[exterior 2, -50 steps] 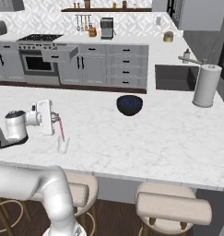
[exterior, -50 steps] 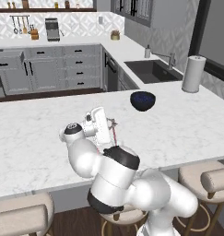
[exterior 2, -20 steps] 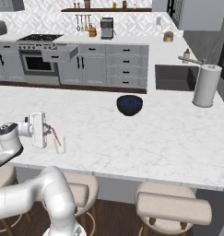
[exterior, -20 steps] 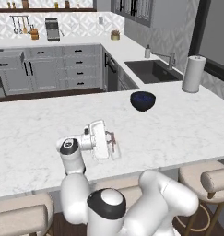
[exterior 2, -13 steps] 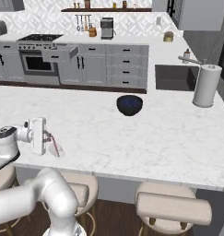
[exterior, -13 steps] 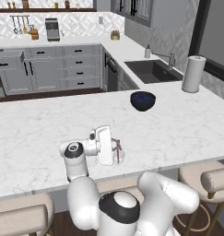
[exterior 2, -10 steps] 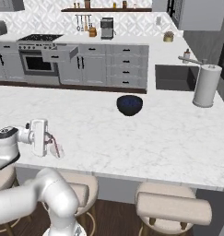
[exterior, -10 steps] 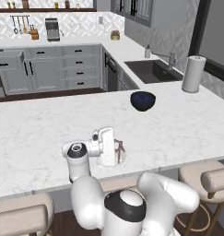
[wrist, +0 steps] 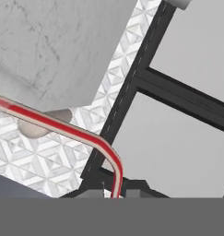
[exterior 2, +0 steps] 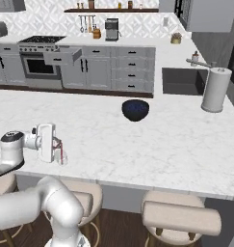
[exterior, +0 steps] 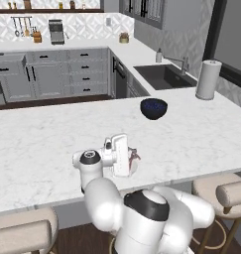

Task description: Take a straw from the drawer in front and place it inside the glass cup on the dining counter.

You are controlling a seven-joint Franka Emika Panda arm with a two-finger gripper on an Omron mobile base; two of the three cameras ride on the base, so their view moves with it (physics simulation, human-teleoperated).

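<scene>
Your robot's white arm folds low over the near edge of the long white marble tabletop (exterior: 52,144), the dining counter. Its hand lies turned sideways, and the gripper (exterior: 133,158) points to the right along the surface in the left base view; in the right base view the gripper (exterior 2: 60,150) sits at the far left, near the front edge.

The fingers are pinched nearly together on the red straw (wrist: 62,128). In the hand view the straw runs in from the left edge, bends, and drops straight down between the finger tips at the bottom. In the left base view, a short dark-red piece of the straw (exterior: 135,154) shows just past the hand.

A small clear shape sits right at the gripper, apparently the glass cup (exterior 2: 61,155). It is too faint and too hidden by the hand for you to tell whether the straw is inside it or merely beside it.

The dark blue bowl (exterior: 153,108) rests farther back on the same tabletop, well apart from the hand. A white paper towel roll (exterior: 208,80) stands upright near the sink (exterior: 164,76). Across the kitchen, one grey drawer (exterior 2: 61,58) beside the oven stands pulled open.
</scene>
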